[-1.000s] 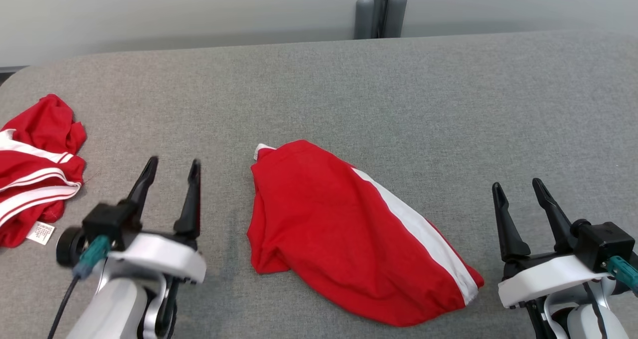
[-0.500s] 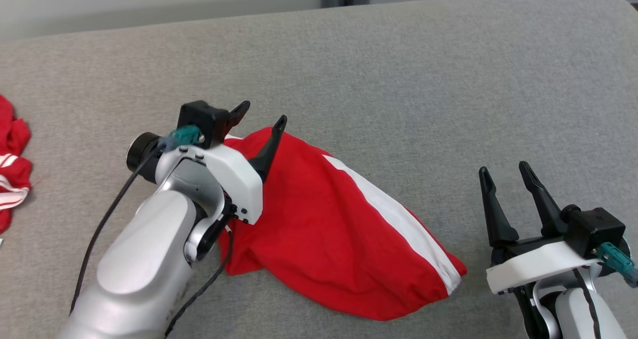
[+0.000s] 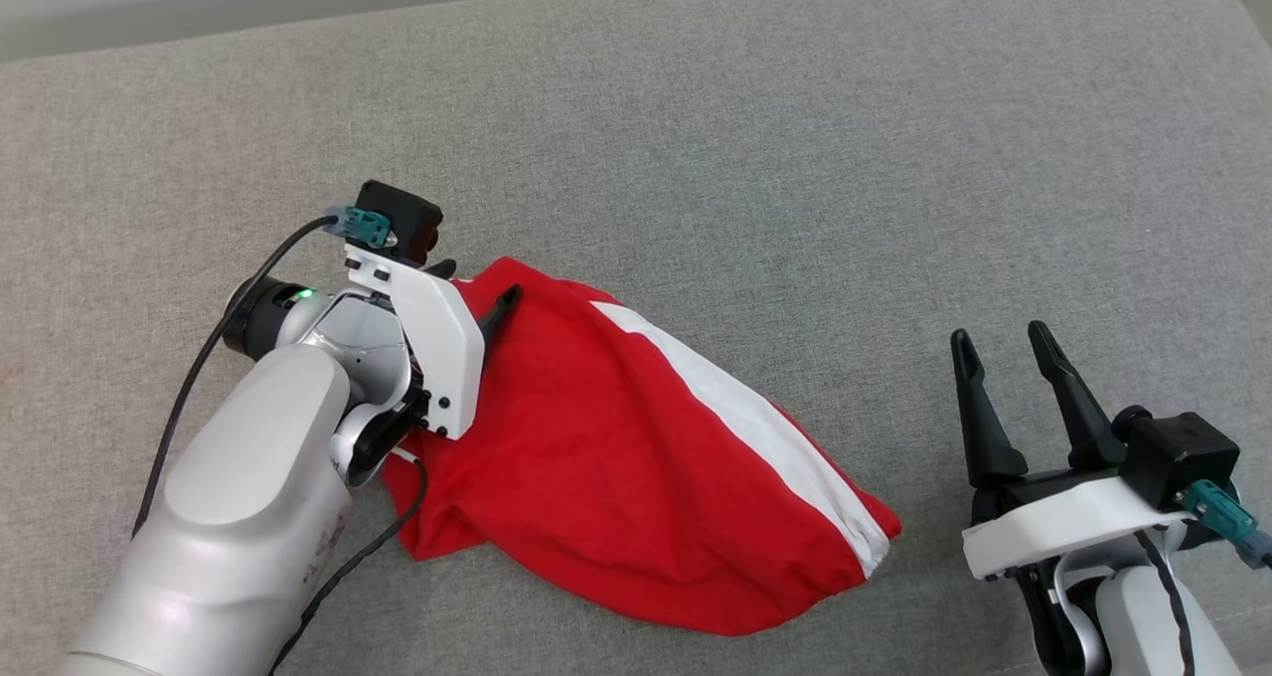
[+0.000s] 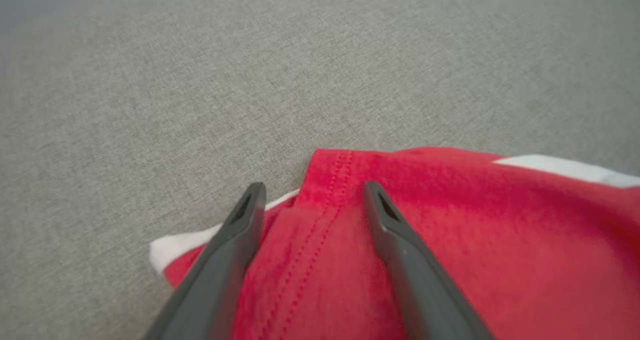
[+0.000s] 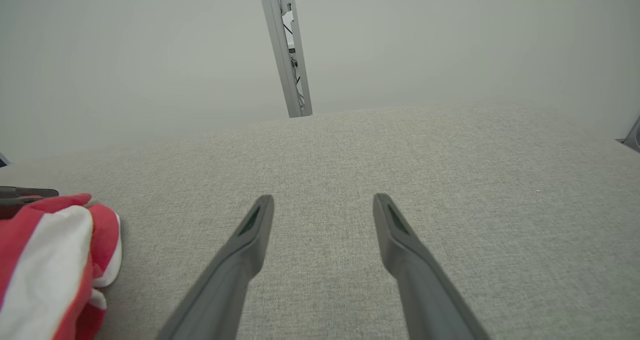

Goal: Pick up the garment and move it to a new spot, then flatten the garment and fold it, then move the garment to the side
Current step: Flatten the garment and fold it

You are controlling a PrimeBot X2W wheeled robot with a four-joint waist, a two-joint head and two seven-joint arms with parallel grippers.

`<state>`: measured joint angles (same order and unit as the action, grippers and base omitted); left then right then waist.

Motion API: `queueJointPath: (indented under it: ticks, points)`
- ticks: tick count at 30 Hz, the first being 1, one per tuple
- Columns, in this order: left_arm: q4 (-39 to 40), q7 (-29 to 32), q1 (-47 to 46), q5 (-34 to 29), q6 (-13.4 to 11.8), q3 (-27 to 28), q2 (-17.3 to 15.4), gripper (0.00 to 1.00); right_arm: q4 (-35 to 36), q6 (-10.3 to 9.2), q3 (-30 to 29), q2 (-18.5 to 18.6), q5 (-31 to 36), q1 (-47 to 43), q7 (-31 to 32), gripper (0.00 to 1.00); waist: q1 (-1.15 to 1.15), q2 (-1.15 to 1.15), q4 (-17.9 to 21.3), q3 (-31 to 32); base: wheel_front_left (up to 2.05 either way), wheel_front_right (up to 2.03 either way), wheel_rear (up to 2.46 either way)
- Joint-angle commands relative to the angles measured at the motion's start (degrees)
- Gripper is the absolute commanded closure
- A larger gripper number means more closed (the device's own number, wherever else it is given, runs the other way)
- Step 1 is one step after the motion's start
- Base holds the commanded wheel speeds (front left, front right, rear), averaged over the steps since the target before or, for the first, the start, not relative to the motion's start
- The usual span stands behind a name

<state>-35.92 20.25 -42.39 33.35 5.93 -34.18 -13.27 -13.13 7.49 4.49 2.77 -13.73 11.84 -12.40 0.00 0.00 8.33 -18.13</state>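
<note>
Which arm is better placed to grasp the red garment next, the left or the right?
Left. The left end effector is open, its fingers either side of a stitched corner of the red garment. The right end effector, also open, is apart from it, over the bare grey surface.

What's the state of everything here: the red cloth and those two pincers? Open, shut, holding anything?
Red garment, lying bunched on the grey surface, white stripe up, not lifted.
Left pincer, open, astride the garment's stitched corner, not closed on it.
Right pincer, open, empty, over bare surface, apart from the garment.
</note>
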Motion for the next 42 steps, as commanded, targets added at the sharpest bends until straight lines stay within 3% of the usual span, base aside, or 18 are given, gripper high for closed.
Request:
queueJointPath:
  ticks: [1,3,5,6,10,13,19,31,42]
  points:
    - [-0.3,0.6,-0.8,0.4,0.3,-0.4,-0.3,0.0,-0.3,0.01,-0.1,0.3,-0.3,0.6,-0.6,0.0,0.0,0.0,0.0,0.1,0.0,0.0,0.0]
    - [-0.7,2.5,-0.4,1.8,0.8,-1.0,0.0,0.04,-0.7,0.01,0.1,0.3,-0.5,0.8,-0.8,0.0,0.0,0.0,-0.1,0.2,0.0,0.0,0.0]
    - [-0.5,4.1,-0.3,2.8,1.1,-1.7,-0.3,0.79,-1.1,0.01,0.2,0.3,-0.7,0.9,-1.0,0.0,0.0,0.0,-0.1,0.2,0.0,0.0,0.0]
    - [-0.6,5.2,-0.2,3.5,1.2,-2.1,-0.4,1.0,-1.2,0.01,0.3,0.3,-0.8,0.9,-1.2,0.0,0.0,0.0,-0.1,0.3,0.0,0.0,0.0]
    - [0.2,7.3,-0.2,4.1,1.5,-3.9,-1.3,1.0,-1.5,0.01,0.4,0.3,-1.0,1.5,-1.4,0.0,0.0,0.0,0.1,0.4,0.0,0.0,0.0]
    - [1.5,5.1,-0.9,3.3,1.5,-4.4,-1.6,1.0,-1.6,0.01,0.3,0.3,-1.0,1.5,-1.5,0.0,0.0,0.0,0.2,0.4,0.0,0.0,0.0]
    - [3.2,-3.0,-3.0,2.0,0.6,-3.1,-0.3,1.0,-1.9,0.01,0.5,0.3,-1.5,1.6,-1.8,0.0,0.0,0.0,0.6,0.5,0.0,0.0,0.0]
    - [2.6,-19.5,-7.7,0.7,-3.9,2.3,2.1,1.0,-1.9,0.01,0.4,0.3,-2.1,1.2,-1.9,0.0,0.0,0.0,1.2,0.8,0.0,0.0,0.0]
    - [8.2,-32.6,8.7,2.9,-6.8,6.4,-0.5,1.0,-0.6,0.01,-1.0,0.3,-2.1,0.4,-1.1,0.0,0.0,0.0,-2.5,0.2,0.0,0.0,0.0]
